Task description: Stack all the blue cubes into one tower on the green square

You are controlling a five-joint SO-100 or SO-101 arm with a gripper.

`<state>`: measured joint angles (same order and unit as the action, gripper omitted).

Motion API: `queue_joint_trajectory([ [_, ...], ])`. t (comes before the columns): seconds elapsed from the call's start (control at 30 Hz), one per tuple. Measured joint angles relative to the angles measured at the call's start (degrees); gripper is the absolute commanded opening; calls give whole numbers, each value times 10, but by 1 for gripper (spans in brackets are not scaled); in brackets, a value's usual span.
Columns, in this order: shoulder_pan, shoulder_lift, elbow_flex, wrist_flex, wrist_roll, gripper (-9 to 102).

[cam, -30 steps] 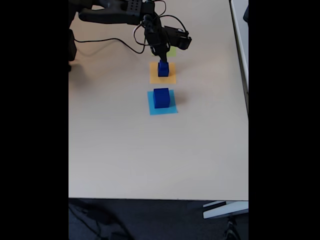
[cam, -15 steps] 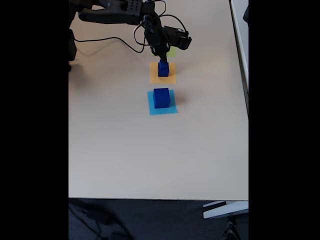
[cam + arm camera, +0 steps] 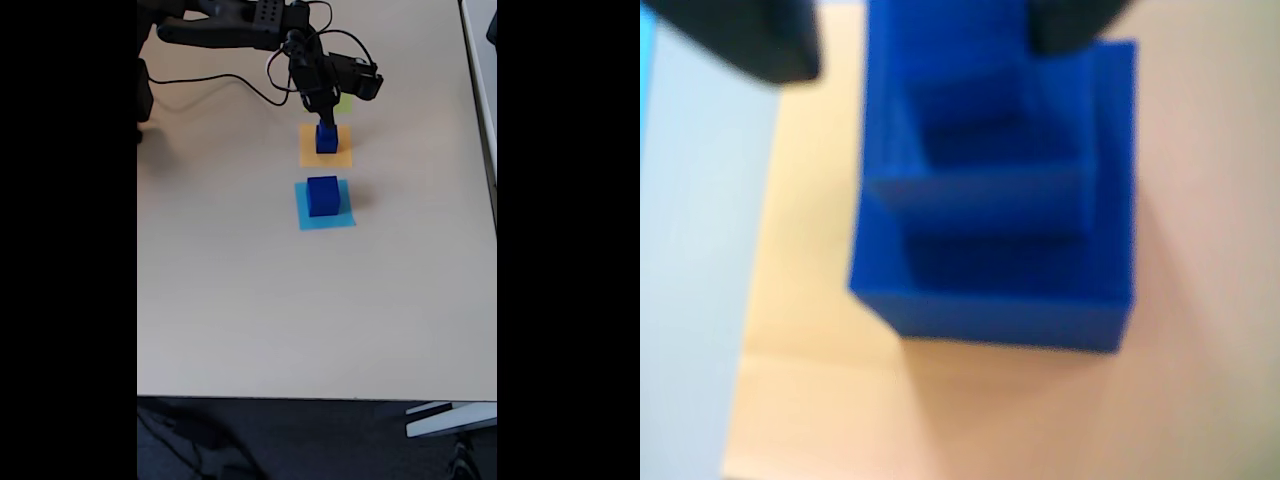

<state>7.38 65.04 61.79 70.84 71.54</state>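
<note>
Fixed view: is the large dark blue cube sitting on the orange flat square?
No, the large dark blue cube rests on the flat light-blue square; the flat orange square holds a smaller blue cube.

fixed view: my gripper (image 3: 323, 118) hangs over a blue cube (image 3: 326, 139) on the orange square (image 3: 342, 155) near the table's (image 3: 250, 320) far edge. the large blue cube (image 3: 322, 195) stands just nearer, on the light-blue square (image 3: 346, 219), blocking a straight low approach from the near edge. a cable (image 3: 215, 82) crosses the far left corner. the near half of the table and both side edges lie open to me. wrist view: dark fingertips (image 3: 750, 40) flank the stepped blue cubes (image 3: 990, 200); bare orange paper lies free to the left.
</note>
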Motion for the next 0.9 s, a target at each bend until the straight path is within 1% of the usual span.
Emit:
queue_joint_trajectory([
  [0.13, 0, 0, -1, 3, -12, 15],
  [0.37, 0, -1, -46, 15, -39, 19],
  [0.53, -8, -27, -148, 15, -91, 21],
  [0.73, -31, -31, -315, -54, -181, 22],
  [0.83, -24, -31, -341, -61, -191, 23],
  [0.9, -11, -31, -327, -60, -182, 24],
])
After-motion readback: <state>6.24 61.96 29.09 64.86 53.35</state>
